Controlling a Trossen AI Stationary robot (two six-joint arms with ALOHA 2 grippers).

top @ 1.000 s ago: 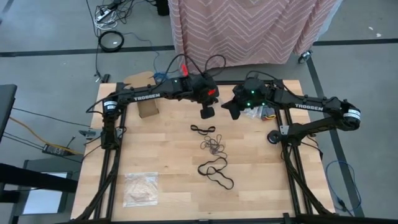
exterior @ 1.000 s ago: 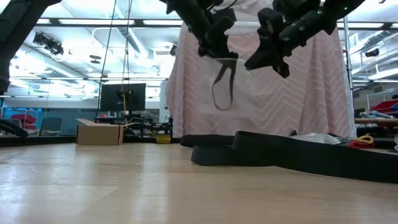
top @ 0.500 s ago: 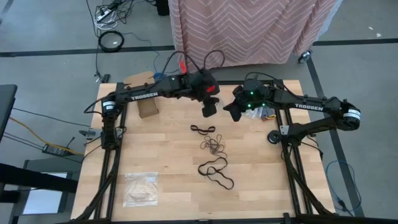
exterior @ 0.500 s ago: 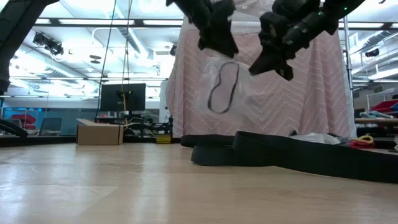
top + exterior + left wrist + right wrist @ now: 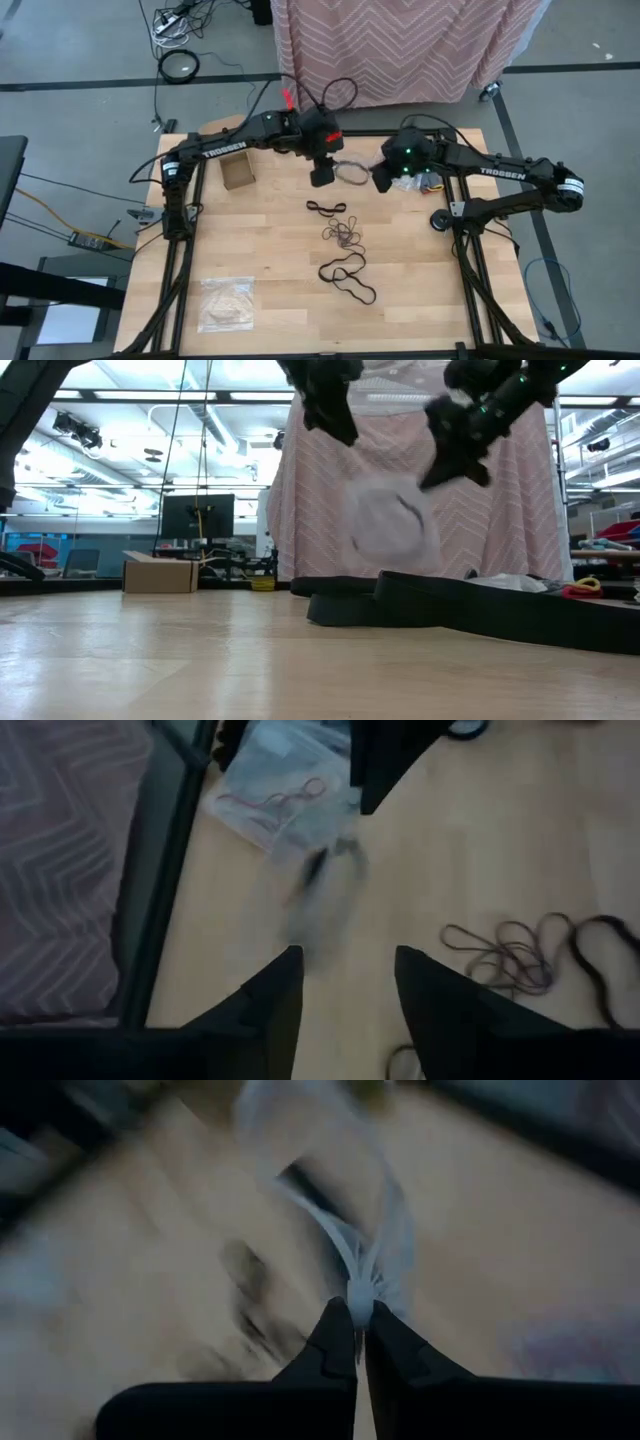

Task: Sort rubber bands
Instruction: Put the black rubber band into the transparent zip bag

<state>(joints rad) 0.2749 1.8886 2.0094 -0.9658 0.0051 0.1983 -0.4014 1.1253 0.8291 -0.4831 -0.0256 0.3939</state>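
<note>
My right gripper [image 5: 360, 1330] is shut on a clear plastic bag [image 5: 330, 1190] that hangs above the far middle of the table [image 5: 280, 250]. A black rubber band [image 5: 410, 510] shows inside the blurred bag [image 5: 390, 525]. My left gripper [image 5: 345, 985] stands open and empty just left of and above the bag [image 5: 350, 172]. On the table lie a small black band [image 5: 325, 208], a heap of tan-brown bands [image 5: 345, 235] and larger black bands [image 5: 347, 278]. My right gripper pinches a gathered bit of the bag's clear film [image 5: 358, 1292] between its two fingertips, coming slanting down from the table's right. The bag hangs clear of the table, away from the fingers toward my left gripper, slack and swinging.
A cardboard box [image 5: 238, 172] stands at the far left. A clear bag with tan bands [image 5: 225, 303] lies near the front left. Another clear bag with red bands [image 5: 285, 795] lies at the far edge by the right arm. A pink cloth [image 5: 420, 480] hangs beyond the table.
My left gripper has opened and let go of the black band, which has dropped into the clear bag. It has then risen and drawn off to the left, away from the bag. My right gripper has tipped downward, and the bag has swung and sunk lower.
</note>
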